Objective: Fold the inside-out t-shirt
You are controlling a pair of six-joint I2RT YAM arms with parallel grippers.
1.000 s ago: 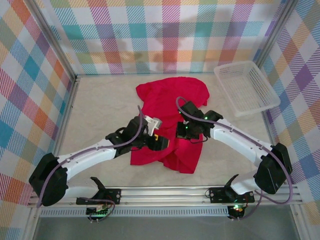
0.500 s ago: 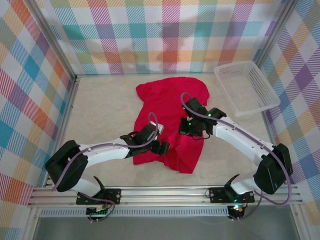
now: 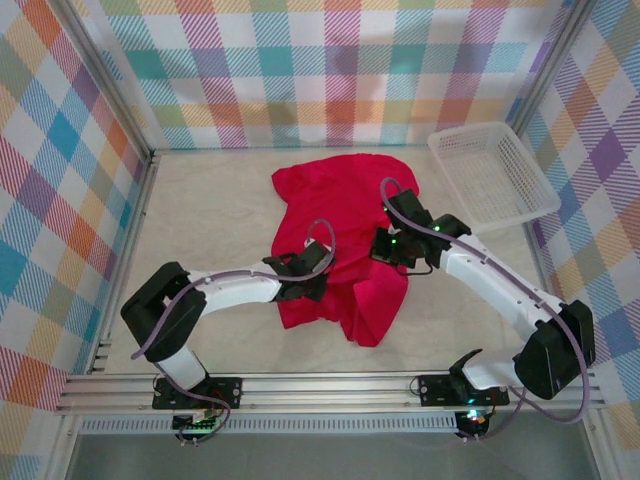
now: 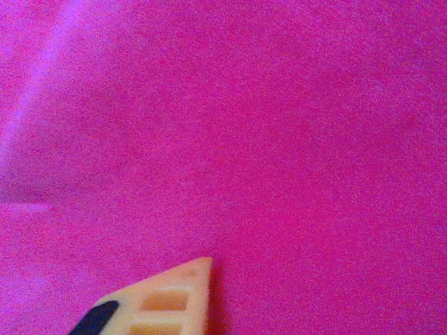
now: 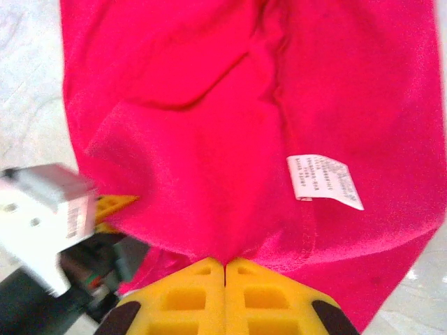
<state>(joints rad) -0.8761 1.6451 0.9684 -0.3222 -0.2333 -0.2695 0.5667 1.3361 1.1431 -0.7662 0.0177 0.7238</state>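
Note:
The inside-out t-shirt (image 3: 340,215) is crimson and lies rumpled mid-table, its lower part bunched between the two arms. My right gripper (image 3: 387,250) is shut on a raised pinch of it, the yellow fingertips (image 5: 202,276) meeting on the cloth just below the white tag (image 5: 325,180). My left gripper (image 3: 318,285) lies low at the shirt's lower left edge. In the left wrist view red cloth (image 4: 265,125) presses close; one pale fingertip (image 4: 174,296) stands near the centre line and cloth drapes over the other, so it looks shut on the fabric.
A white mesh basket (image 3: 492,175) stands at the back right, close to the plaid wall. Plaid walls close the table on three sides. A metal rail (image 3: 330,385) runs along the near edge by the arm bases. Bare tabletop (image 3: 210,210) lies left of the shirt.
My left gripper dropped low onto the shirt's lower left edge and closed from wide open. My right gripper moved only a little to the right.

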